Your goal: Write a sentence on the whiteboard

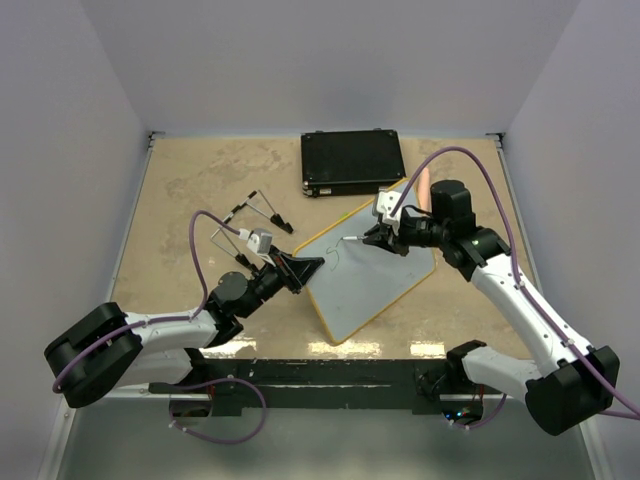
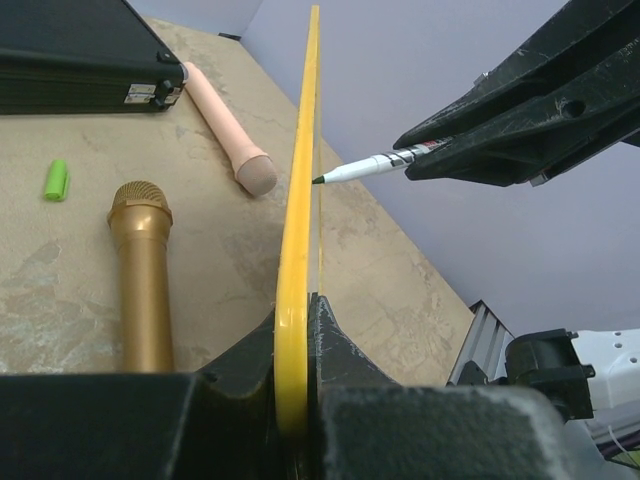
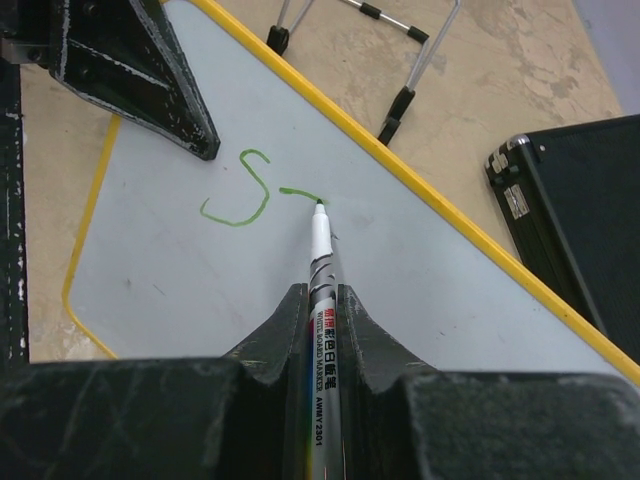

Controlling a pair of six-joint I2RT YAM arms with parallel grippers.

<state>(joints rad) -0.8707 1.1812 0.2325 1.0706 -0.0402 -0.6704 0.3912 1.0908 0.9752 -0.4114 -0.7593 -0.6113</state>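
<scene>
The whiteboard (image 1: 372,275) is held up slantwise above mid-table, white with a yellow rim. My left gripper (image 1: 308,268) is shut on its left edge. In the left wrist view the rim (image 2: 300,200) runs edge-on between the fingers of that gripper (image 2: 298,312). My right gripper (image 1: 372,238) is shut on a white marker (image 3: 322,250), its jaws (image 3: 322,295) pressed to the barrel. The green tip touches the board (image 3: 250,300). The sentence (image 3: 240,195) is a green "S" plus a short stroke at the tip. The marker (image 2: 365,168) also shows from the left wrist.
A black case (image 1: 352,162) sits behind the board. Wire stands (image 1: 255,215) lie to its left. A pink microphone (image 2: 225,125), a gold microphone (image 2: 140,270) and a green cap (image 2: 56,180) lie on the table beyond the board's rim.
</scene>
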